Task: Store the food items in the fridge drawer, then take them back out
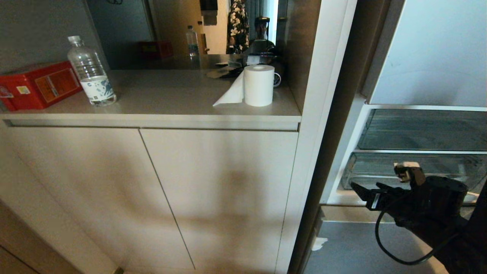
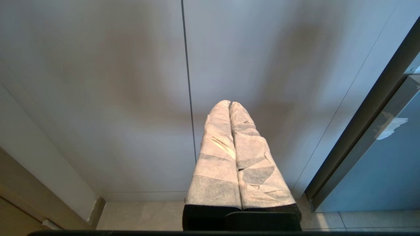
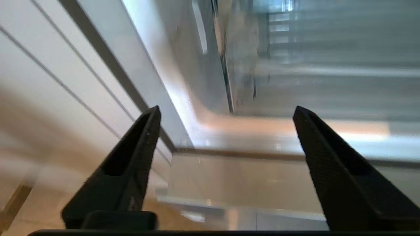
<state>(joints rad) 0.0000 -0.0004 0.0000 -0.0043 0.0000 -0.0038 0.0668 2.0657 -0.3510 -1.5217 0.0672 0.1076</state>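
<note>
Reaching toward the fridge drawer (image 1: 414,167), the right gripper (image 3: 226,131) is held low in front of its clear lip with fingers spread wide and nothing between them. No food items can be seen. The lip should be approached squarely. The left gripper (image 2: 229,105) is parked by the cabinet, fingers pressed together.

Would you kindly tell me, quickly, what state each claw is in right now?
Left claw: closed, holding nothing, facing the cabinet door.
Right claw: open, holding nothing, in front of the fridge drawer.
</note>
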